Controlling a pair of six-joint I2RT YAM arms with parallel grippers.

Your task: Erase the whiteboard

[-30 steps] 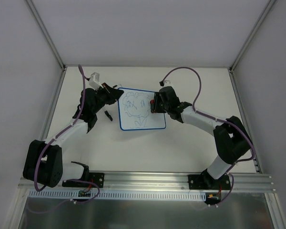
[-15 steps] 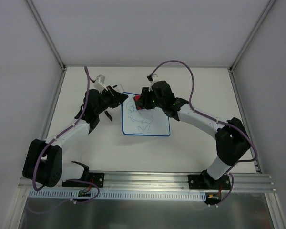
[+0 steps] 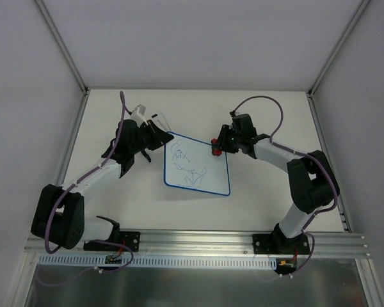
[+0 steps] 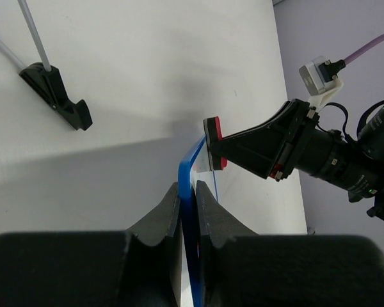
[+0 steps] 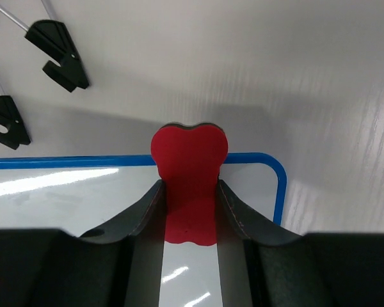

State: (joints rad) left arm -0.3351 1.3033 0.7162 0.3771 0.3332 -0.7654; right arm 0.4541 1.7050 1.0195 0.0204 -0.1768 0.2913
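The whiteboard (image 3: pixel 198 167) is held up at a tilt over mid-table, white with a blue rim and blue scribbles on its left half. My left gripper (image 3: pixel 159 138) is shut on the board's upper left corner; in the left wrist view the blue rim (image 4: pixel 191 185) sits edge-on between the fingers. My right gripper (image 3: pixel 219 148) is shut on the red bone-shaped eraser (image 3: pixel 216 150) at the board's upper right edge. In the right wrist view the eraser (image 5: pixel 189 185) overlaps the blue rim (image 5: pixel 262 160) near the rounded corner. The eraser also shows in the left wrist view (image 4: pixel 213 142).
Black clip pieces lie on the table beyond the board in the right wrist view (image 5: pixel 57 54), with another (image 5: pixel 6 121) beside it. One clip shows in the left wrist view (image 4: pixel 56 96). White walls with metal posts enclose the table.
My right gripper swept the eraser from the board's upper left area to its upper right edge. The board rotated and slid slightly right. The scribbles look thinner.
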